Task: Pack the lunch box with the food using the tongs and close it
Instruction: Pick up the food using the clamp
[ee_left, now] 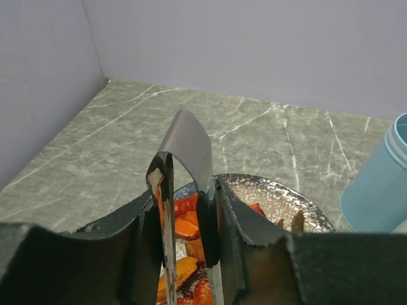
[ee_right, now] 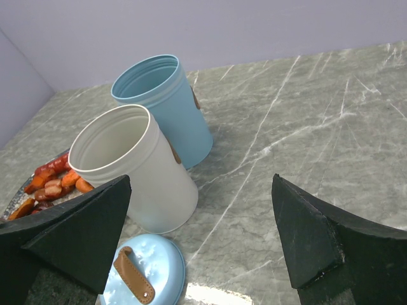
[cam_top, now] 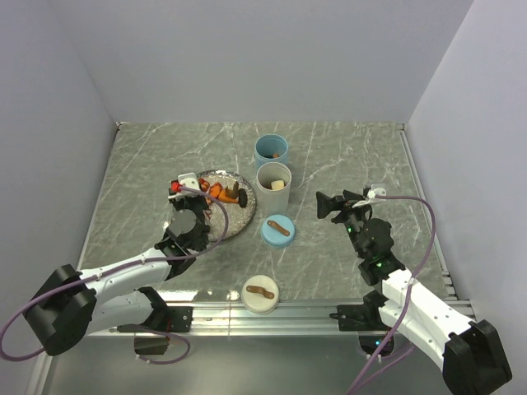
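Note:
My left gripper is shut on the tongs, squeezing their two thin metal arms partly together. The joined bend points away from the wrist. The tong arms reach down over the food, orange, red and dark pieces on a speckled plate. I cannot tell whether a piece is between the tong tips. The lunch box stands as two open round tubs, white with a pale piece inside and blue. My right gripper hangs open and empty, right of the tubs.
A blue lid with a brown strap lies in front of the white tub. A white lid with the same kind of strap lies near the table's front edge. Grey walls enclose the marble table on three sides.

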Motion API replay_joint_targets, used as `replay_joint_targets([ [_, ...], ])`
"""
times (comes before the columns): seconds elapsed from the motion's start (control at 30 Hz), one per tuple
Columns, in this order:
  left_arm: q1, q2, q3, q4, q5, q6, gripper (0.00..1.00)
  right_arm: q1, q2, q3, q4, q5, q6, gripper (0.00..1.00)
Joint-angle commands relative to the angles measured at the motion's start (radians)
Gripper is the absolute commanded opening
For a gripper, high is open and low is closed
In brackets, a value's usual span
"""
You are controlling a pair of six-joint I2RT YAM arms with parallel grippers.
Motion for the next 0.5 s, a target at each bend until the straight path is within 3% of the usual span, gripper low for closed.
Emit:
replay_joint_targets([
  [0.0,0.007,0.022,0.022,0.023,0.027,-0.025,0.36,-0.008,-0.004,0.021,0.029,-0.004,-0.003,0.98],
  [0.23,0.009,0.024,0.055,-0.018,0.041,-0.022,0.2,-0.006,-0.005,0.021,0.028,-0.002,-0.003,0.98],
  [0.47,0.006,-0.071,0.139,-0.101,0.125,-0.007,0.18,-0.008,-0.01,0.019,0.026,-0.001,-0.003,0.98],
])
